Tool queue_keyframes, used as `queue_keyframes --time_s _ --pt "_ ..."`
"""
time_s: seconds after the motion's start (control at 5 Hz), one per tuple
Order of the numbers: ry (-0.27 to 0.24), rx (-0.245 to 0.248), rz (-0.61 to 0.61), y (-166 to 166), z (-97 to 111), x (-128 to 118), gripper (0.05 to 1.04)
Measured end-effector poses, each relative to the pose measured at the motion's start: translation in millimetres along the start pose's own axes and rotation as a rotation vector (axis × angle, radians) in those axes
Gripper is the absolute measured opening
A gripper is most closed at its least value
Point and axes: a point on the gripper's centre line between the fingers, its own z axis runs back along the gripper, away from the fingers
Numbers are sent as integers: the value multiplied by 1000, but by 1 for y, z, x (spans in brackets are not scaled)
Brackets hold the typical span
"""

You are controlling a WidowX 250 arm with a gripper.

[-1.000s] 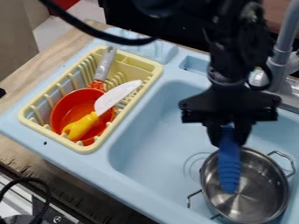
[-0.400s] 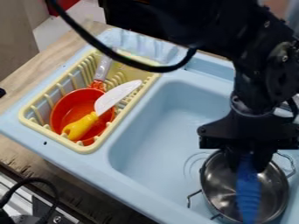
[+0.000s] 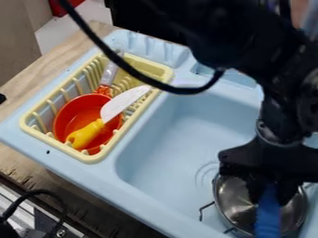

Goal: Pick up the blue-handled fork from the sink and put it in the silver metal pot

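Camera view: blue thing (image 3: 268, 214) is at lower right, over the steel pot (image 3: 239, 200). Claw (image 3: 273, 189) is clamped on its upper end, dark fingers on either side. Long and narrow, so an end grip leaves the rest hanging below and probably keeps the fingers off the pot wall. Can't tell if its lower end touches the pot (tip isn't clear, so no call on what the thing is).

Pot sits in the basin (image 3: 174, 144) of the light blue sink, mouth up, so its inside faces the claw. Wire handle (image 3: 205, 210) sticks out on the left side, looks easy to get at. Arm (image 3: 276, 121) comes in from the top and hides part of the right side.

Left of the basin: yellow rack (image 3: 90, 158). Red pan (image 3: 73, 117) sits inside, grey handle (image 3: 109, 74) toward the rack's far end; likely the rack walls stop it sliding. Knife (image 3: 124, 101) lies across the pan, yellow grip at the near side, white blade toward the rack's right edge, so pan and edge probably share its weight. Sink is set in the wooden table (image 3: 59, 53).
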Motion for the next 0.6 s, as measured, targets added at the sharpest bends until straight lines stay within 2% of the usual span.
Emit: queue_keyframes --time_s 0.2,0.4,0.6 --pt "44 -12 -10 0 0 -4 660" --pt "45 -35 -9 0 6 -3 935" --pt "61 -36 -10 2 8 -3 1002"
